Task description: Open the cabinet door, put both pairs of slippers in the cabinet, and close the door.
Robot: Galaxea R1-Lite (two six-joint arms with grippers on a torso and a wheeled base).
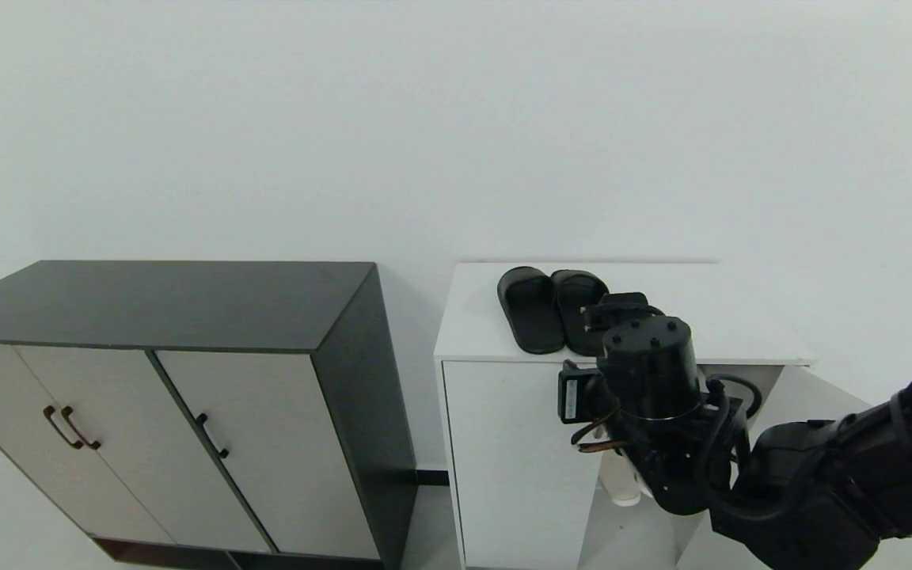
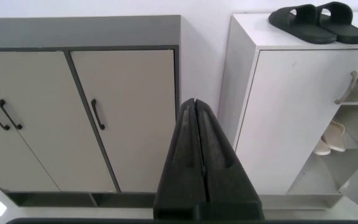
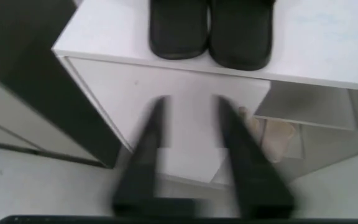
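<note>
The pair of black slippers [image 1: 552, 309] lies side by side on top of the white cabinet [image 1: 468, 332], toes toward the wall and heels at the front edge. A pale pair [image 2: 331, 138] already sits on a shelf inside, seen past the door [image 2: 291, 112] and its handle [image 2: 351, 87]. The door looks open, though how wide is hard to judge from these angles. By that reading, half of the loading is done and the black pair is next.

The right hand [image 3: 194, 162] hangs in front of the cabinet with its fingers spread and nothing between them. It points at the front panel just under the slippers' heels. The left hand [image 2: 194, 155] is pressed together and holds nothing, well back and facing the gap between the white cabinet and the dark cabinet [image 2: 79, 37] beside it.

The main risk is height. From this low line, a straight advance would likely drive the fingertips into the top's front edge or the panel, not over the heels. A grip too far to one side could catch a single slipper and knock its mate off the cabinet. Soft rubber may also fold and slip out. The open door stands close to the arm's path down to the shelf, and a bump could swing it against the load.
</note>
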